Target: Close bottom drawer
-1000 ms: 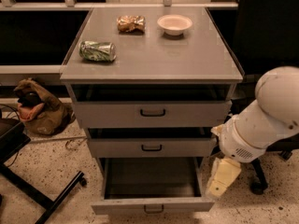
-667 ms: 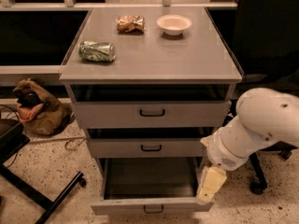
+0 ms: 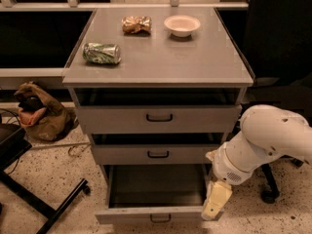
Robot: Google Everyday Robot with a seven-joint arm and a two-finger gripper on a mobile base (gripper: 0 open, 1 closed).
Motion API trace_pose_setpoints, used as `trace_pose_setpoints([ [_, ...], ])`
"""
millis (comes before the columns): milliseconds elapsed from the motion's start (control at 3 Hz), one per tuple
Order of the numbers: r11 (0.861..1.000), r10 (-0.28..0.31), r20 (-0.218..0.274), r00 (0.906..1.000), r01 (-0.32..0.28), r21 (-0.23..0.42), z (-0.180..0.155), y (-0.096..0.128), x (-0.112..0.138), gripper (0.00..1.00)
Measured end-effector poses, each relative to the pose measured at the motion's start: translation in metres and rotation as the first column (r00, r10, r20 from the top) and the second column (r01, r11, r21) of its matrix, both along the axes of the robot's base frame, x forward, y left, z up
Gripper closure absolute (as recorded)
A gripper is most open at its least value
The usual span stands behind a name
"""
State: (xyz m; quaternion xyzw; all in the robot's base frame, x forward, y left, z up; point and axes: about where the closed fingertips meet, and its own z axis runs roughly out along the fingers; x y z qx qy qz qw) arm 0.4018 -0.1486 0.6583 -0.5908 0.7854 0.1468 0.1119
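The bottom drawer (image 3: 154, 191) of the grey metal cabinet stands pulled well out, showing its dark-grey inside. Its short front panel (image 3: 126, 215) with a small dark loop handle (image 3: 160, 219) is at the lower edge of the camera view. My gripper (image 3: 215, 202), cream-coloured at the end of the white arm (image 3: 265, 140), hangs down at the right front corner of the drawer, right by the end of the front panel. I cannot tell whether it touches the panel.
The middle drawer (image 3: 157, 154) and top drawer (image 3: 159, 117) stand a little out. On the cabinet top (image 3: 195, 62) lie a green can (image 3: 101, 53), a crumpled wrapper (image 3: 136, 24) and a white bowl (image 3: 182, 25). A brown bag (image 3: 41, 113) and black chair legs (image 3: 46, 206) are on the floor at left.
My arm has moved down, lowering the gripper beside the drawer's right front corner. The drawer has not visibly moved.
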Motion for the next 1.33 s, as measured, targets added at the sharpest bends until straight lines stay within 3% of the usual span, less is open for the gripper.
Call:
trace_pose_setpoints([
  [333, 0.999, -0.02, -0.05, 0.9986, 0.022, 0.044, -0.048, 0.007, -0.006, 0.0],
  [667, 0.993, -0.037, -0.133, 0.9905, 0.052, 0.11, -0.12, 0.022, -0.02, 0.0],
  [1000, 0.982, -0.05, -0.222, 0.9738, 0.089, 0.169, -0.175, 0.033, -0.043, 0.0],
  [1333, 0.982, -0.046, -0.226, 0.973, 0.085, 0.166, -0.183, 0.033, -0.042, 0.0],
])
